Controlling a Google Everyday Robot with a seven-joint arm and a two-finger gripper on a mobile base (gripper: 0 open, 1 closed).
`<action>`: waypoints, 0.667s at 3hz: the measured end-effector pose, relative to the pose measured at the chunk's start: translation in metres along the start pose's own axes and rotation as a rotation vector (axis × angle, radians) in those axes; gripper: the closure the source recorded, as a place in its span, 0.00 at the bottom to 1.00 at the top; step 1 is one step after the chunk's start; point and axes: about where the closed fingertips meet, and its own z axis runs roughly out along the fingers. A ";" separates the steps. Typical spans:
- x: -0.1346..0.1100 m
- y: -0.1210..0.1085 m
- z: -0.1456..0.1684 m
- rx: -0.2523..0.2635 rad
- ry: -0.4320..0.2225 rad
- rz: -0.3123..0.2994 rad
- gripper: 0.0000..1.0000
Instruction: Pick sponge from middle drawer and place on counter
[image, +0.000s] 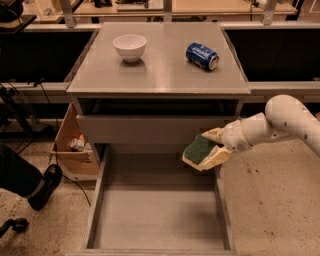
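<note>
gripper (214, 146) holding sponge (198, 149) over middle drawer (155, 217), can (202, 55) unreadable

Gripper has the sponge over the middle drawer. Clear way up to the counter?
Probably yes. The gripper holds the sponge above the middle drawer, just below the counter; its near half is bare, with the bowl and can farther back.

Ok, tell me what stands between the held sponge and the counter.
The gripper holds the sponge above the middle drawer, lower than the counter. Nothing lies straight above it; the upper drawer front and the counter's edge stand just behind, on the way. On the counter, the bowl and blue can sit farther back.
</note>
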 end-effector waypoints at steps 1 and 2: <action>-0.009 -0.002 -0.009 -0.006 0.011 -0.010 1.00; -0.016 -0.002 -0.019 -0.003 0.028 -0.023 1.00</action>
